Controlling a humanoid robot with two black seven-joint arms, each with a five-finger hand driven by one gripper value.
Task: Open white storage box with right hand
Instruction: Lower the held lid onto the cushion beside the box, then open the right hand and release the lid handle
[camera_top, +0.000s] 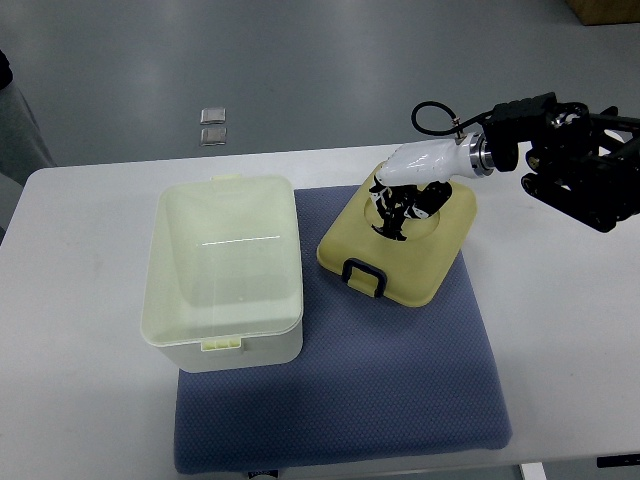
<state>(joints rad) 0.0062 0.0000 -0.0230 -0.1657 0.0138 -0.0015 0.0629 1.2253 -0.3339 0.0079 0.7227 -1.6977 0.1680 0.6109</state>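
- From my remote seat I see the right arm reach in from the picture's right edge, its black jointed frame high over the table, a white forearm shell angling down and to the left.
- The right hand sits on the yellowish lid, its dark fingers curled down into the round recess in the lid's top; they seem to grip the lid there, though how firmly I cannot tell from this angle.
- A black cable loops up from the wrist joint, behind the white shell.
- The lid is off the white storage box and lies tilted on the blue mat, to the right of the box and not touching it.
- A dark clasp shows on the lid's near edge, facing me.
- The box stands open at the mat's left edge, partly on the mat and partly on the white table; its inside looks pale and bare, with a small latch tab at the front and another at the back rim.
- I can read no brand, label or writing on the box, the lid or the arm.
- Beyond the table, on the grey floor, lie two small square plates, one just behind the other.
- Nothing stands between the hand and the box.
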